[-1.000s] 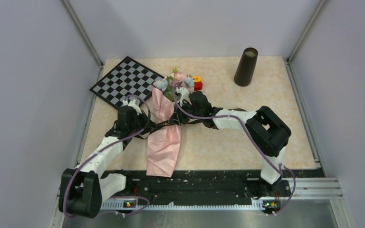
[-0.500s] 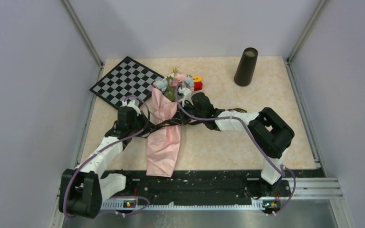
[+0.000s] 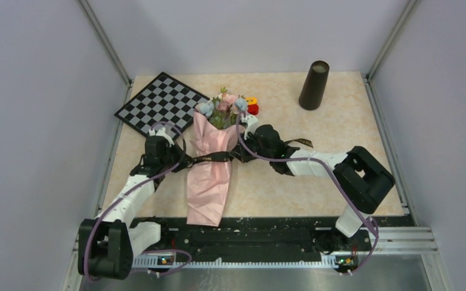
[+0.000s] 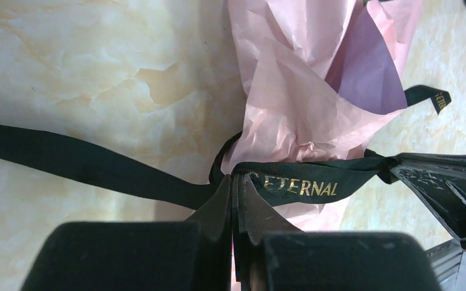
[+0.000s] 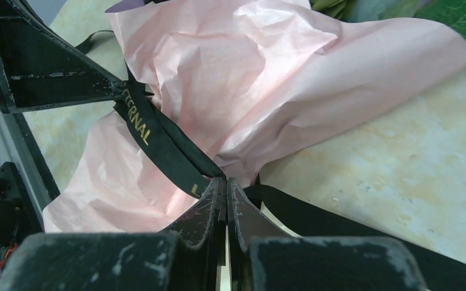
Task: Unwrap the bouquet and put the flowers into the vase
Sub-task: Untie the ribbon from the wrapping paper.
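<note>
The bouquet (image 3: 209, 182): what has each tool got hold of? (Ana)

The left tool (image 4: 233, 182) has its fingers pressed flat together on the black ribbon (image 4: 297, 185), just on the near side of the checkered board (image 3: 155, 106). The right tool (image 5: 226, 182) is pinched tight on the same ribbon, further right of the board, on the cone's other flank. The gold-lettered band runs taut between them across the pink paper. (Ben)

And the bouquet itself? (Ana)

It lies flat on the worktop (image 3: 291, 182) just right of the board. The flowers (image 3: 223, 106) are beside the board's right corner, and the paper tail points away from the board toward the arm bases. The paper is wrapped round the stems, and the ribbon circles its waist. (Ben)

So which step is this? (Ana)

Untying, I'd say, which is the first one. Nothing is unwrapped yet, and the vase (image 3: 314, 85) stands upright well to the right of the board, apart from everything. (Ben)

What does the next move call for? (Ana)

Probably the two tools drawing apart along the ribbon's line, so the knot slips rather than tightens. I can't tell from the wrist views whether either tool holds a free end or the loop itself. If it's the loop, pulling may only cinch the paper or drag the cone. A loose tail trails on the worktop on each side, and that may be the better thing to pull. (Ben)
</note>
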`<control>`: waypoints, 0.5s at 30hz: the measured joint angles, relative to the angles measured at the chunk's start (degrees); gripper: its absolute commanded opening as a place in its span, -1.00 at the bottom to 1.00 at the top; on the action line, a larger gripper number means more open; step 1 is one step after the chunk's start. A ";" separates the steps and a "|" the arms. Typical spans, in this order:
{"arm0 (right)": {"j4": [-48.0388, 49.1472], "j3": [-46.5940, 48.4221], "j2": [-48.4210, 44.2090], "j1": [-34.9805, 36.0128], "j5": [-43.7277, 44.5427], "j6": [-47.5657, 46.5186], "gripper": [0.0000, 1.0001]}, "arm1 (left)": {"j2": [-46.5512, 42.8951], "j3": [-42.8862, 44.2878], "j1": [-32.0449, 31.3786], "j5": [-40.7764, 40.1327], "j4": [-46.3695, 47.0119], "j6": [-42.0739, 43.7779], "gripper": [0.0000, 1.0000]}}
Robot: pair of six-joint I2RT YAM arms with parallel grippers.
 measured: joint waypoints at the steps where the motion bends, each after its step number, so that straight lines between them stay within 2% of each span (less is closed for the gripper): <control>1: 0.00 -0.50 -0.66 0.00 0.90 0.00 -1.00 | 0.00 0.00 0.31 0.00 -0.02 -0.07 -1.00; 15: 2.21 -7.17 -2.14 0.00 7.08 4.85 -1.00 | 0.00 -1.49 2.89 -0.04 0.00 -2.60 -1.00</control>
